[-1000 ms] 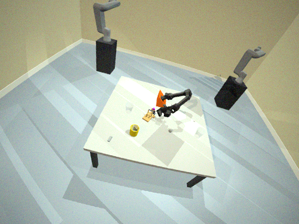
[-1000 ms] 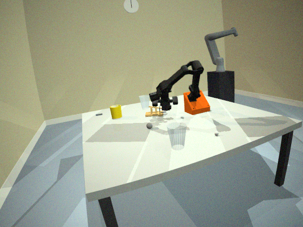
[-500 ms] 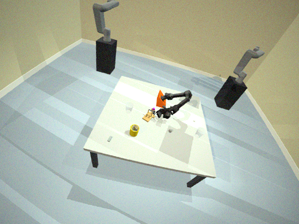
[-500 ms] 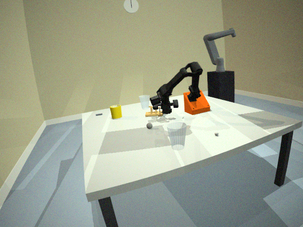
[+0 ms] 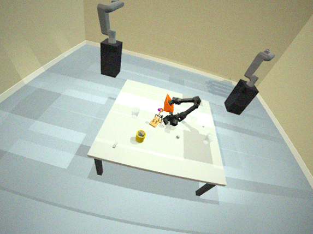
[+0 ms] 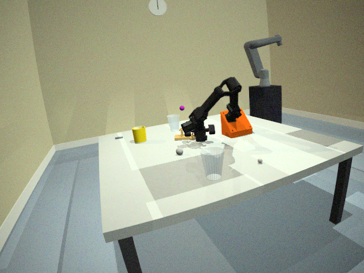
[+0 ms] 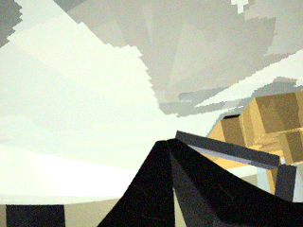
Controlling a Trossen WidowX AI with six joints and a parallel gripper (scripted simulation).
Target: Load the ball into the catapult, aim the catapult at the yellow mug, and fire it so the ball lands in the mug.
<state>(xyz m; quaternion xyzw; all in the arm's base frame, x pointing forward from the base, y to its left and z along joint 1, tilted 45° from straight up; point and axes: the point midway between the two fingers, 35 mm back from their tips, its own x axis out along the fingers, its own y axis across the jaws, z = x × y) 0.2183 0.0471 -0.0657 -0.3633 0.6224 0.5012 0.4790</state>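
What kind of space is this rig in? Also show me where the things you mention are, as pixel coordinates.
Likely a robotics lab or test room: a black arm (image 5: 193, 107) (image 6: 219, 95) works at a white table (image 5: 158, 163) (image 6: 123, 199), with a grey arm on a black pedestal (image 5: 110, 62) (image 6: 265, 102) nearby.

Black arm, orange wedge-shaped base
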